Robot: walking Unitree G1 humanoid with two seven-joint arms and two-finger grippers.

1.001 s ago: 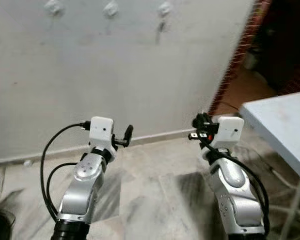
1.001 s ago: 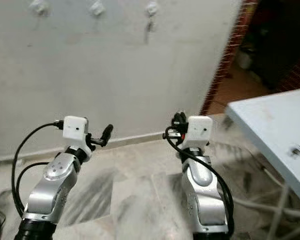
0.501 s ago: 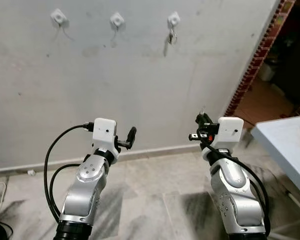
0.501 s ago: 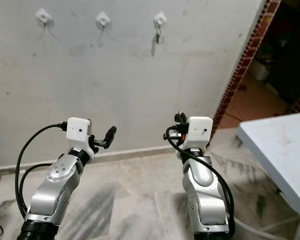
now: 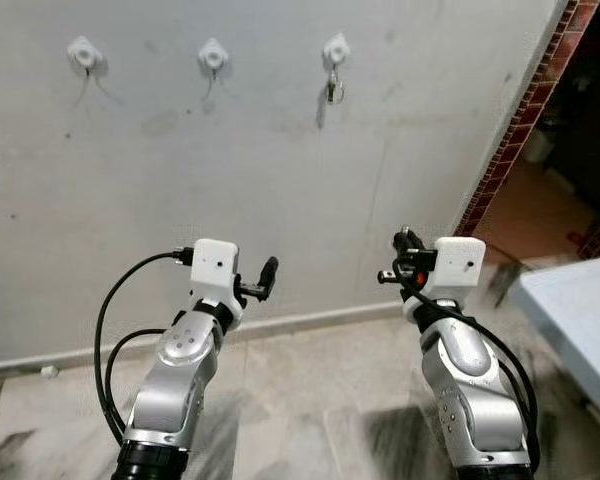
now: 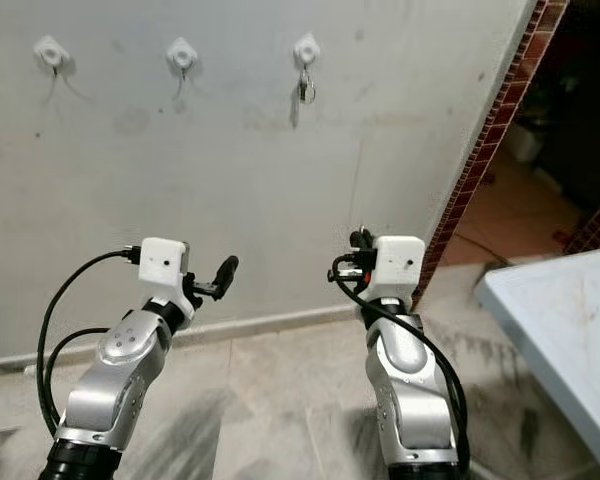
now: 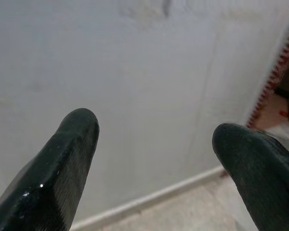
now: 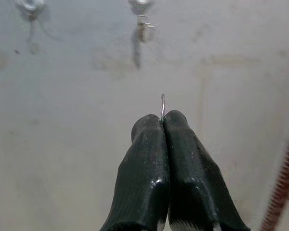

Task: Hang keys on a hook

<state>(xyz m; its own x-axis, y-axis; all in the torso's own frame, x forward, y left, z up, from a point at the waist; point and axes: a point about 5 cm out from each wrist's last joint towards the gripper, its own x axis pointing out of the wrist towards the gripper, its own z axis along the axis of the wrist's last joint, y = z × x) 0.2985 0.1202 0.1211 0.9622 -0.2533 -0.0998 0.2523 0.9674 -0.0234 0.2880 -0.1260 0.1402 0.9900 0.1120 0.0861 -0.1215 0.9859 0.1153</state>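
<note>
Right gripper [image 8: 162, 120] still pinches key ring [image 8: 162, 103] (probably); view lifted.

Thin key ring [image 8: 163, 105] pinched upright, hooks [image 5: 212, 56] above

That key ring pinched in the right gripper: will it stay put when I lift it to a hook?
Probably rigid: the key ring is thin wire standing straight out of the shut right gripper. Little of it protrudes, so it may twist or slip. Anything dangling below is hidden and could swing.
</note>
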